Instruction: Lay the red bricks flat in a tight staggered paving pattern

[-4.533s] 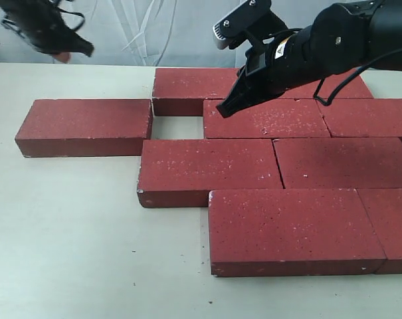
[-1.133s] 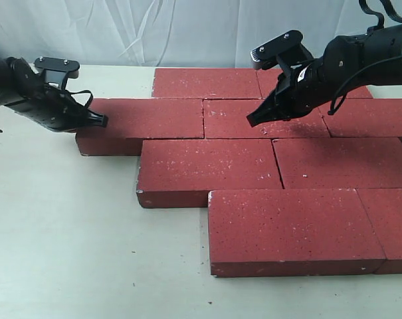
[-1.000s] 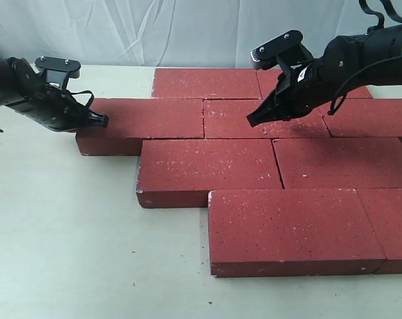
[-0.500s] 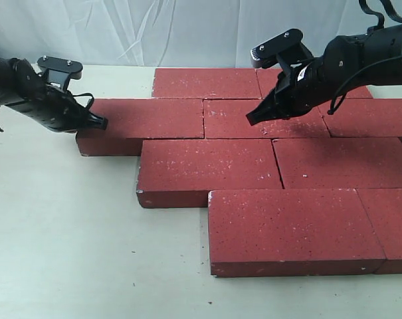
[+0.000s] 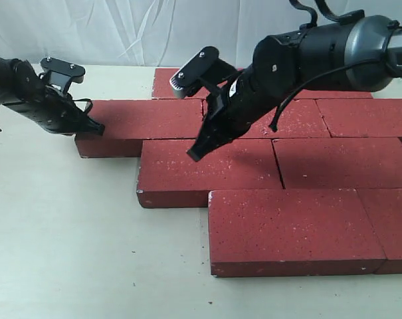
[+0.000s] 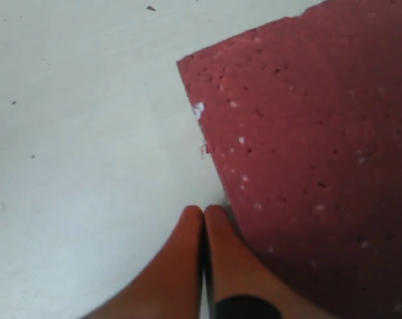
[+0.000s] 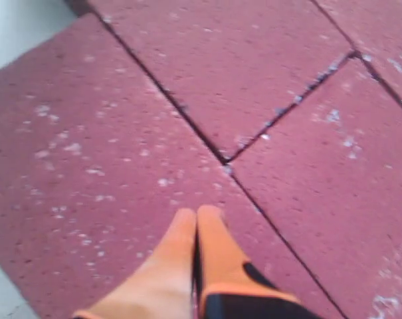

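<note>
Exterior view shows the red bricks (image 5: 297, 229) lying flat on a pale tabletop (image 5: 68, 232), from the centre out to 3 o'clock. They are dark red rectangles with a rough, speckled face, small white flecks and some chipped corners. They lie in four rows from 12 o'clock to 6 o'clock, and each row is shifted sideways against the next, so the short joints do not line up. The joints look thin and dark, and neighbouring bricks lie close against each other. One brick (image 5: 144, 126) of the second row reaches furthest toward 9 o'clock.

At the 9 o'clock end of this brick are the left jaws, pressed fully together. In the left wrist view the orange fingertips (image 6: 187, 242) meet right beside the brick's edge (image 6: 307, 153); I cannot tell if they touch it.

The right jaws are also closed tight, with nothing between them. The right arm (image 5: 307, 56) reaches toward the centre, its tip over a third-row brick (image 5: 234, 176). In the right wrist view the fingertips (image 7: 177, 246) point at a brick face (image 7: 88, 153) near a joint.
</note>
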{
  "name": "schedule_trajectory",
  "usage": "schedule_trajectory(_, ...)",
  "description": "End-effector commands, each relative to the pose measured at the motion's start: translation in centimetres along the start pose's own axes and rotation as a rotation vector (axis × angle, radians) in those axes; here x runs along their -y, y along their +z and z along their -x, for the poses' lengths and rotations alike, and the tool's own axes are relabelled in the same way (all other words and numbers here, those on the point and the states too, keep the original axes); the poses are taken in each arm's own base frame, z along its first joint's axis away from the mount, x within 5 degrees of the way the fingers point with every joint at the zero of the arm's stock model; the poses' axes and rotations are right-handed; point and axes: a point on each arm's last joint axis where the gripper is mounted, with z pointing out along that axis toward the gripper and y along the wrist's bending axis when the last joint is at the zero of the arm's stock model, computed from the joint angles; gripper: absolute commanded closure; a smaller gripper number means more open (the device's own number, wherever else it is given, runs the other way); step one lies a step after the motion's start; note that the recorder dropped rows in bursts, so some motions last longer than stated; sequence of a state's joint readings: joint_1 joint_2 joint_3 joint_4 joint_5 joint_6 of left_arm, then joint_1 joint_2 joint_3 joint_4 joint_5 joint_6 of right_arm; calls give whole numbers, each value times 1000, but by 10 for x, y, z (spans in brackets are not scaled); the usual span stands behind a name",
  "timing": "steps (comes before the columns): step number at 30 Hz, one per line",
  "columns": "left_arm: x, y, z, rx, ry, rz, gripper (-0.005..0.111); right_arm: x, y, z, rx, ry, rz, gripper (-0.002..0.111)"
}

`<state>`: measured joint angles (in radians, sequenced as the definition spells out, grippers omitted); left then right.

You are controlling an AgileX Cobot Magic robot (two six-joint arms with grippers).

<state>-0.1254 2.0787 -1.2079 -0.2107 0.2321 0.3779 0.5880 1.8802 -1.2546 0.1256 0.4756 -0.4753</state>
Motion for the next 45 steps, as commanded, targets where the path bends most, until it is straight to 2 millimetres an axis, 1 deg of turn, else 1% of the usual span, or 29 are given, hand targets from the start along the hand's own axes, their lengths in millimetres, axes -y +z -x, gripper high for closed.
schedule_trajectory(1,-11,-3,-1,-1,-25,14,107,-11,-4,7,11,-49,20,109)
schedule_trajectory(4,-28,-4,-5,-2,-74,33,107,-14,-4,6,4,-44,52,109)
schedule_trajectory(5,-30,-5,-5,0,-100,32,107,-16,-4,5,-6,-51,73,109)
schedule_trajectory(7,-34,-7,-4,9,-133,33,107,-26,-6,2,-28,-109,186,109)
schedule_trajectory(8,-36,-9,-4,10,-126,38,107,-37,-8,2,-15,-173,302,109)
schedule_trajectory(9,-37,-10,-3,13,-127,39,107,-42,-8,1,-6,-226,366,109)
schedule_trajectory(10,-37,-12,-2,18,-134,38,107,-48,-5,-1,3,-281,440,109)
schedule_trajectory(11,-37,-12,-2,19,-141,37,107,-50,3,-3,2,-287,463,109)
schedule_trajectory(13,-37,-11,-3,17,-141,36,107,-50,15,-3,-14,-294,474,109)
schedule_trajectory(17,-37,-11,-2,20,-150,35,107,-50,28,-3,-34,-288,495,109)
schedule_trajectory(19,-36,-11,-2,23,-159,34,107,-49,38,-5,-50,-294,493,109)
schedule_trajectory(24,-36,-11,-2,23,-159,34,107,-46,49,-6,-79,-311,477,109)
schedule_trajectory(27,-37,-11,-2,26,-161,35,107,-43,53,-4,-64,-304,434,109)
schedule_trajectory(29,-37,-11,-2,27,-166,34,107,-42,54,-3,-61,-283,411,109)
schedule_trajectory(31,-37,-11,-2,27,-166,34,107,-41,54,-5,-77,-298,404,109)
schedule_trajectory(35,-36,-11,-2,21,-166,31,107,-42,51,-8,-116,-323,442,109)
schedule_trajectory(40,-35,-11,-3,7,-178,21,107,-43,35,-2,-119,-339,479,109)
schedule_trajectory(45,-32,-11,-3,8,-183,12,107,-42,19,5,-91,-323,463,109)
